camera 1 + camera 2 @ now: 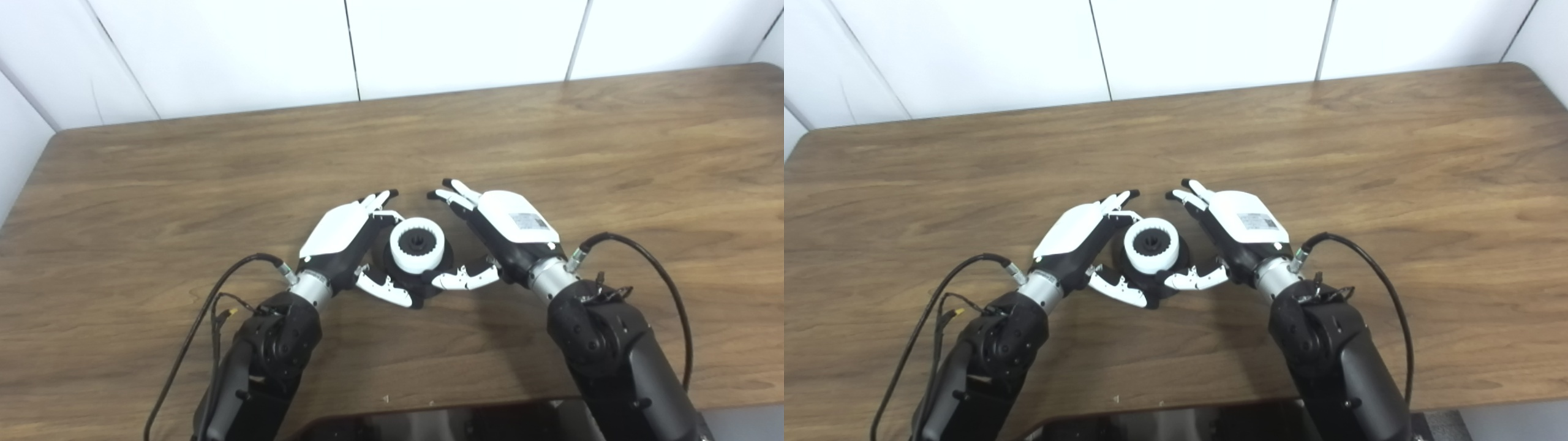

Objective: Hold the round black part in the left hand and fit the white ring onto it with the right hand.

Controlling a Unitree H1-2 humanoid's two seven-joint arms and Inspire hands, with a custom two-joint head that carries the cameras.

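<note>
The round black part sits on the wooden table between my two hands. The white toothed ring sits on top of it, also seen in the right eye view. My left hand cups the part from the left, fingers and thumb curled close around it. My right hand is to the right of the part, fingers apart and stretched forward, thumb near the part's front edge; it holds nothing.
The table's front edge runs just before my arms, with a dark object below it. White wall panels stand behind the table's far edge. Cables loop out from both wrists.
</note>
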